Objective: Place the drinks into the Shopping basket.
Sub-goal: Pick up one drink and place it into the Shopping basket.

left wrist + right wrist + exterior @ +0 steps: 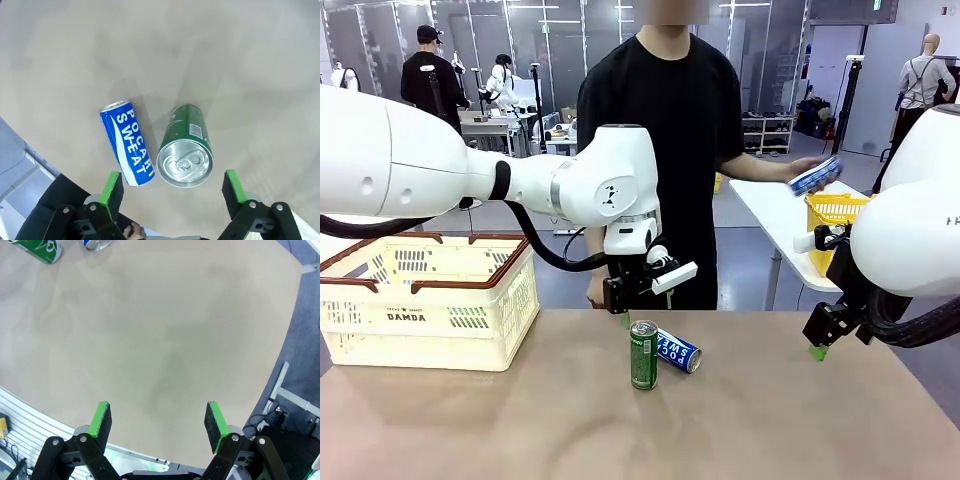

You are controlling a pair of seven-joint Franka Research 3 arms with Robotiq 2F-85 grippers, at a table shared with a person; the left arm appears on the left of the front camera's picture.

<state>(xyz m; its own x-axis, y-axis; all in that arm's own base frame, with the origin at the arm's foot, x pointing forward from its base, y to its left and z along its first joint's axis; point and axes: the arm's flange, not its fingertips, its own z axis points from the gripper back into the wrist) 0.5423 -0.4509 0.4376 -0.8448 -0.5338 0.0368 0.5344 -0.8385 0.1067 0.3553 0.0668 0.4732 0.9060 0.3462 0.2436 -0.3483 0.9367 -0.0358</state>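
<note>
A green drink can (643, 355) stands upright mid-table, and a blue can (678, 351) with white lettering lies on its side just right of it. My left gripper (642, 308) hovers open right above them. In the left wrist view the green can's silver top (185, 162) sits between my spread fingers (113, 187), apart from both, with the blue can (126, 142) beside it. My right gripper (817, 350) hangs open and holds nothing over the table's right side, (159, 422) above bare tabletop. The cream Shopping basket (425, 300) stands at the left. The person's hand holds another blue can (817, 176).
A white side table (770, 205) behind on the right carries a bright yellow mesh basket (835, 215). The person stands at the far edge, directly behind the cans. In the right wrist view the table's edge (292, 315) runs down the right side.
</note>
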